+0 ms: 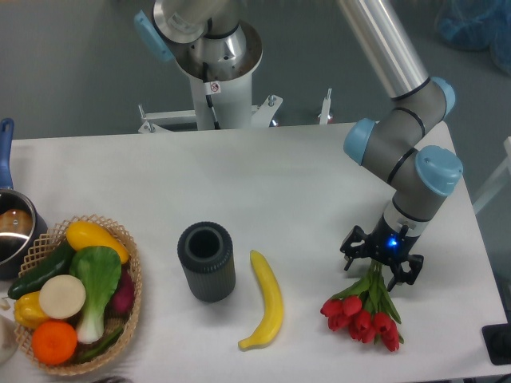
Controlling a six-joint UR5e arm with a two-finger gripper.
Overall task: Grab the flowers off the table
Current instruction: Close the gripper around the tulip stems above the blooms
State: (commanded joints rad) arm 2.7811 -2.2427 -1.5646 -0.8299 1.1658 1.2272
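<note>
The flowers (363, 313) lay flat on the white counter (303, 191) near its front right corner, red heads pointing toward the front edge and the thin green stems running up and back toward the arm. The gripper (381, 265) hung directly over the stem end, pointing down, with a blue light lit on its body. The jaws stood wide, one dark finger on each side of the stems; contact with the stems could not be told from this view. The stems passed up between the fingers and vanished under the gripper body.

Left of the flowers, a yellow banana (267, 301) lay apart from them, lengthwise front to back. Further left stood a dark ribbed cylinder (207, 261), upright, open at the top. At the far left front sat a wicker basket (132, 271) filled with vegetables and fruit. Behind it, at the left edge, a pot (11, 231) with a blue handle was partly cut off by the frame.
</note>
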